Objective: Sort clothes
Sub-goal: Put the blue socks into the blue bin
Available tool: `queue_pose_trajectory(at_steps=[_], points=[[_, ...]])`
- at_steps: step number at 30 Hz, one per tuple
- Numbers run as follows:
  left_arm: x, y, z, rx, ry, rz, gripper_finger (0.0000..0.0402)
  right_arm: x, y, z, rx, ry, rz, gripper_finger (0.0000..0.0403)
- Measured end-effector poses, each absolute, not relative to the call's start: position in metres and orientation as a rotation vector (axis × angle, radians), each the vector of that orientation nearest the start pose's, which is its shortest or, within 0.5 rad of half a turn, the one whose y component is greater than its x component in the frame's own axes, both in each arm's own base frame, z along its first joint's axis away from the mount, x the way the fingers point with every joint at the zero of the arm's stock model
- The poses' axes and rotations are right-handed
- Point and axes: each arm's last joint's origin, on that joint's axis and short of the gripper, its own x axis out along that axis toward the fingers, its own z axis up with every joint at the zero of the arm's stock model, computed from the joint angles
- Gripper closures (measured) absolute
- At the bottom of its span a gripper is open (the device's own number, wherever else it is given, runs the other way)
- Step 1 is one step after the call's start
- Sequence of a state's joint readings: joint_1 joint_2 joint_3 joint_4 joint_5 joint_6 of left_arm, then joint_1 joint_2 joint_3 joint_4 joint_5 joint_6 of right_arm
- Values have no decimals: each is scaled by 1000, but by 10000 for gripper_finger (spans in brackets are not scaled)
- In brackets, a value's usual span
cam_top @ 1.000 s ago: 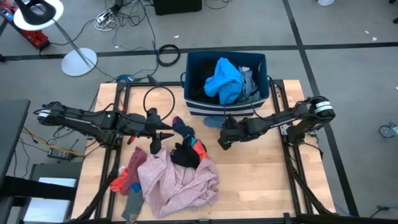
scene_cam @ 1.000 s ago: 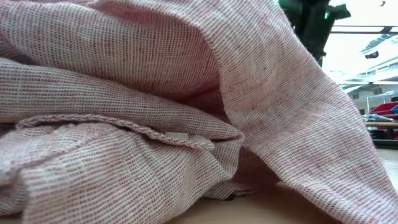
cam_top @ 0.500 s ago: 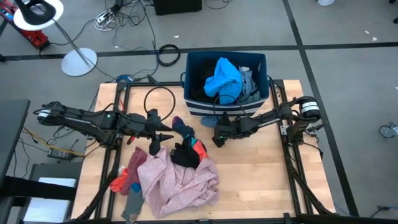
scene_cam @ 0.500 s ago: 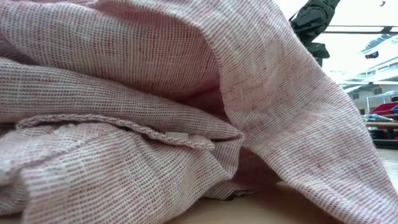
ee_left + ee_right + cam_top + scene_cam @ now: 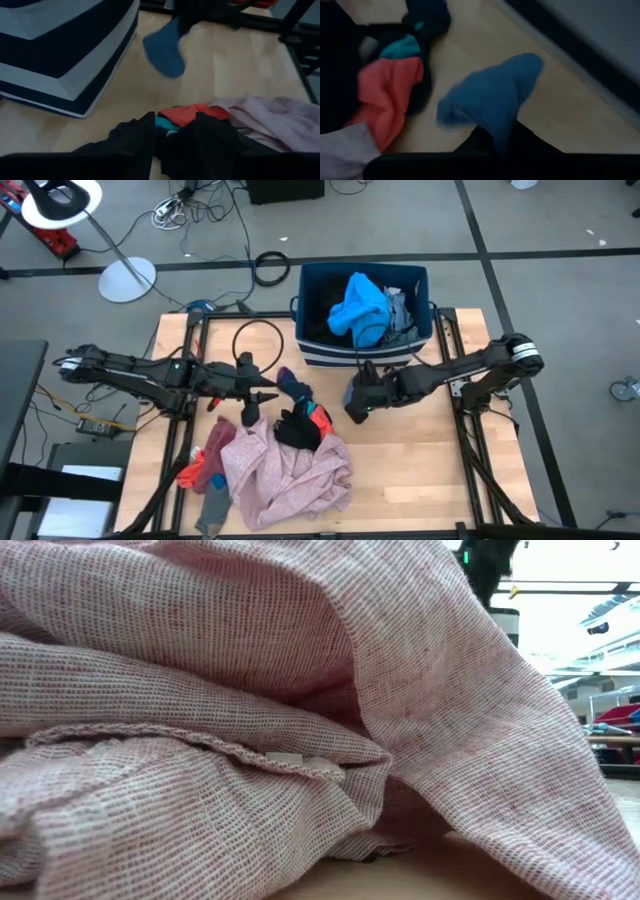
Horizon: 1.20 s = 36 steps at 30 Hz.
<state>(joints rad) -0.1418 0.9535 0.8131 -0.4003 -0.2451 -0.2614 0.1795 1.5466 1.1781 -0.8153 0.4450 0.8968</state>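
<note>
My right gripper [image 5: 353,408] hangs over the table's middle, just in front of the dark blue striped bin [image 5: 300,310], shut on a small blue sock [image 5: 490,100]. The sock also shows in the left wrist view [image 5: 162,52]. My left gripper [image 5: 258,408] stands open at the far edge of the clothes pile, its fingers on either side of black cloth [image 5: 297,428]; whether they touch it I cannot tell. The pile holds a pink garment [image 5: 285,470], which fills the low view [image 5: 250,720], and red-orange cloth [image 5: 192,112]. A bright blue garment [image 5: 360,308] lies in the bin. My right gripper pinches the blue sock between its two fingers, at a part [image 5: 496,131] hidden behind the fingers themselves. The fingers slant down from the table's right side. The sock hangs slack below them [image 5: 165,67], just over the table top.
The striped bin stands at the table's far edge, holding grey cloth too. A black cable loop [image 5: 255,340] of my left arm arches over the far left of the table. Bare wood [image 5: 420,470] shows at the near right. A lamp stand [image 5: 127,278] and cables are on the floor beyond.
My right gripper reached toward the bin's front, where the blue sock lay, shut on the sock and drew back a little toward the near edge. The sock has left its place by the bin and hangs from the gripper.
</note>
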Motion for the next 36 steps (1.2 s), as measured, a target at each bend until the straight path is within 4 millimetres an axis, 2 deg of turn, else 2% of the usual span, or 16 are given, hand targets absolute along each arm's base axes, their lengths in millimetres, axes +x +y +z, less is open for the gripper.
queue_pose_trajectory(at_steps=[5, 9, 14, 17, 22, 28, 32, 36], points=[[200, -14, 295, -113, 508, 193, 255, 300, 49, 318, 406, 857, -693, 395], [199, -10, 297, -95, 502, 203, 255, 302, 43, 370, 401, 710, -688, 395], [199, -10, 298, -106, 487, 180, 255, 302, 17, 426, 364, 498, -726, 395], [199, -11, 300, -115, 477, 153, 255, 303, -7, 448, 324, 406, -750, 395], [200, -11, 300, -119, 473, 141, 255, 303, -54, 458, 323, 343, -785, 395], [199, -12, 300, -122, 477, 138, 255, 302, -105, 445, 331, 393, -914, 371], [200, -12, 300, -127, 479, 122, 255, 307, -127, 440, 328, 410, -870, 351], [199, -13, 299, -130, 486, 115, 255, 314, -138, 432, 352, 437, -803, 320]])
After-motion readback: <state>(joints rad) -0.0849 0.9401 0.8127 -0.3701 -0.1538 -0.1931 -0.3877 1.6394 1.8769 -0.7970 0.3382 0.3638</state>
